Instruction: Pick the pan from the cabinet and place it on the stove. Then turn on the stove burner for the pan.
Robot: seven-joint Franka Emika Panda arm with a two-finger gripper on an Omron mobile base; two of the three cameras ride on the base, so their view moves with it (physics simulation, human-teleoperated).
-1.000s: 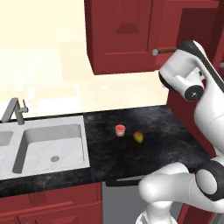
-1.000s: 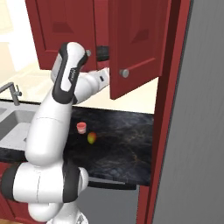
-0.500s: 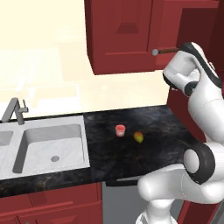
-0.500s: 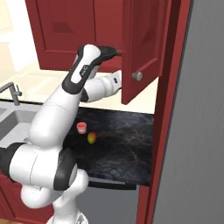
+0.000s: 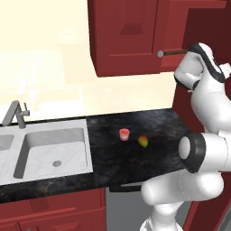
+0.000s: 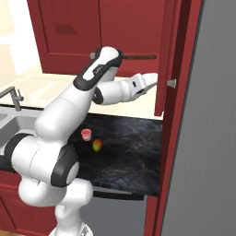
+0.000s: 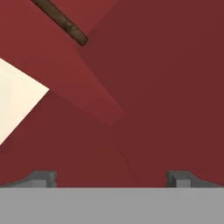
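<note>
Hand (image 6: pixel 156 82) reaching up beside swung-open cabinet (image 6: pixel 166 55) door, fingers spread wide, holding nothing. Pan (image 6: pixel 140 57) sitting inside cabinet w/ wooden handle poking out at 12 o'clock above hand, prob. next grasp pt. Door open for access.

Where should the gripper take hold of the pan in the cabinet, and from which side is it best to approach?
Probably by the wooden handle, the one part of the pan that shows. It is slim and lies about level, its tip just short of the open cabinet door, so the open gripper, now just below it, could come up and close across it. The pan's body is hidden, so its weight balance cannot be judged.
</note>
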